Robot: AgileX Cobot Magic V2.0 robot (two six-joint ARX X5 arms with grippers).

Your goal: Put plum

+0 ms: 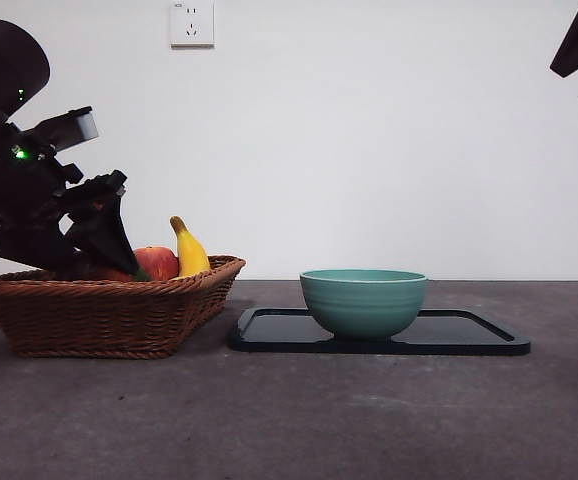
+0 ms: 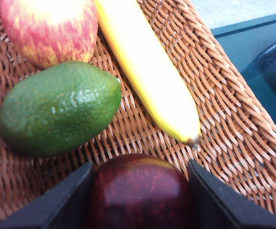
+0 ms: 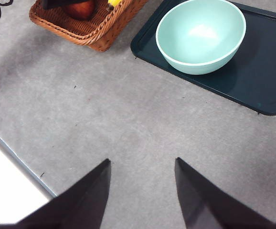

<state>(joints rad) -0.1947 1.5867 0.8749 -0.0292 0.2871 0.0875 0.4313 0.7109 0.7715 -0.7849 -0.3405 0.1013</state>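
The plum [image 2: 140, 191], a glossy, round, dark maroon fruit, sits on the floor of the brown woven wicker basket [image 1: 99, 315] with the left gripper [image 2: 140, 195] around it, one black jaw close against each flank; whether they truly press it I cannot tell. Being round, it shows no long axis. The left arm leans steeply down into the basket from the table's left end. Just beyond the plum lie a dark green oval fruit [image 2: 59, 109], a red-yellow apple [image 2: 49, 28] and a yellow banana [image 2: 147, 71] running along the basket wall. Beside the basket a teal ceramic bowl [image 1: 363, 300] stands on a dark flat tray [image 1: 469, 335]. The right gripper [image 3: 143, 191] hangs high over bare grey tabletop [image 3: 128, 119], jaws spread, holding nothing.
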